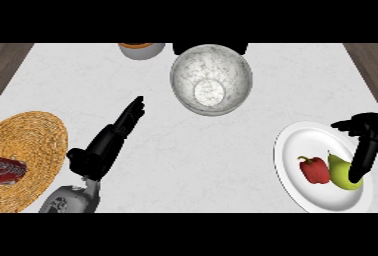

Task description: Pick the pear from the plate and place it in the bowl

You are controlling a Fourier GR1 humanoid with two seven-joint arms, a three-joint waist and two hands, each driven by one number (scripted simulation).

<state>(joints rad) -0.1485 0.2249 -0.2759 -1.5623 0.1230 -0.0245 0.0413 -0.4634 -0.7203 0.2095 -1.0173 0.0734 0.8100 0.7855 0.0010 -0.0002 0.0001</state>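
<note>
**Right hand down on the pear, bowl waiting at twelve**

Nearest to me, at about seven o'clock, the left hand point(103, 150) rises on its grey forearm, fingers straight and released, pointing up toward one o'clock over bare counter point(192, 165). It holds nothing and touches nothing that I can see.

At nine o'clock I see a woven orange mat point(33, 145) cut by the left edge, with a red object point(9, 171) lying on it; I cannot tell what that object is.

At four o'clock sits the white plate point(303, 190), partly cut by the right edge. On it the red bell pepper point(315, 170) lies just beside the green pear point(341, 176), the pepper on the nine o'clock side. My right hand point(360, 145) comes in from three o'clock, its dark fingers reaching down over the pear's right flank and touching it. Whether they are curled around the fruit or only resting on it, I cannot tell. The pear is on the plate.

At twelve o'clock the speckled grey bowl point(212, 79) stands well apart from the plate. Just beyond it, at eleven o'clock, an orange-and-grey cup point(140, 49) is cut by the top edge.
</note>
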